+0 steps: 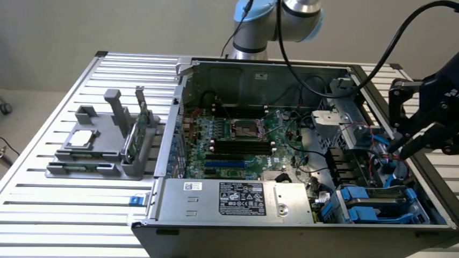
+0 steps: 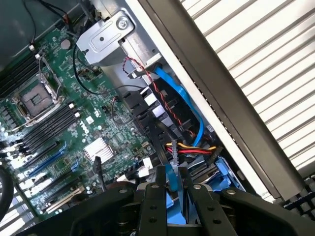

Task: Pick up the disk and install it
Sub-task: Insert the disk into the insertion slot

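Grey fixture (image 1: 93, 161) w/ small chip (image 1: 85, 137) & green card (image 1: 135, 137) sat on the slotted table (image 1: 72, 215), well apart from the jaws, at exterior view's left. Open PC case (image 1: 258, 75) came next; its mobo (image 1: 237, 142) lay off to the jaws' side. Gripper (image 1: 403, 152) (image 2: 171, 186) hung over the case's drive-bay side, near a blue cable (image 2: 183, 101). Jaw state: part open; couldn't tell any hold. Disk (image 1: 377, 200) (image 2: 226, 179), blue-framed, sat in the bay near the jaws, lower down.

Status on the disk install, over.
Gripper low over case corner. Disk appears seated below it, blue frame showing. Cables crowd alongside.
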You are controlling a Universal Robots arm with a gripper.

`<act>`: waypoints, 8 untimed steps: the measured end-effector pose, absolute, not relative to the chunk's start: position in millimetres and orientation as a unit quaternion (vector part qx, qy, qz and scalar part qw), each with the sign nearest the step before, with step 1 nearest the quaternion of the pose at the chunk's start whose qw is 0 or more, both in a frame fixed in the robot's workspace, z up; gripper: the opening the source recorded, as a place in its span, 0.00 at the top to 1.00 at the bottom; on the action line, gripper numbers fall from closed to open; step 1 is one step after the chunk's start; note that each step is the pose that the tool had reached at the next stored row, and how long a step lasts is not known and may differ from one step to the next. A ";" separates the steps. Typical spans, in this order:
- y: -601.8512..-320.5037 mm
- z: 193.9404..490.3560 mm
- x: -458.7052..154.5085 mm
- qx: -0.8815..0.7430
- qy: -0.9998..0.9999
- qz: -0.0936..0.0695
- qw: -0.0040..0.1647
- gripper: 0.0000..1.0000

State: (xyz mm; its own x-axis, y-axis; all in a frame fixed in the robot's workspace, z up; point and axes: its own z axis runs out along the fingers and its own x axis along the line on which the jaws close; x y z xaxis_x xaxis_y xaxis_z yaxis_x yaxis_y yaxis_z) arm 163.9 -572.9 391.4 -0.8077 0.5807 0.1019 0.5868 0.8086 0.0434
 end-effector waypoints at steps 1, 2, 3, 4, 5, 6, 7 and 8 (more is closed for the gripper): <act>-573.3 391.3 164.1 -0.309 -0.949 -0.037 0.042 0.75; -573.6 391.4 164.4 -0.312 -0.949 -0.037 0.042 0.75; -573.9 391.2 164.7 -0.314 -0.948 -0.037 0.042 0.75; -574.2 390.9 165.0 -0.316 -0.947 -0.038 0.042 0.75; -574.5 390.5 165.3 -0.318 -0.946 -0.039 0.042 0.75; -574.8 390.1 165.7 -0.320 -0.946 -0.040 0.042 0.75; -575.1 389.5 166.1 -0.322 -0.945 -0.041 0.043 0.75; -575.4 389.0 166.6 -0.323 -0.944 -0.042 0.043 0.75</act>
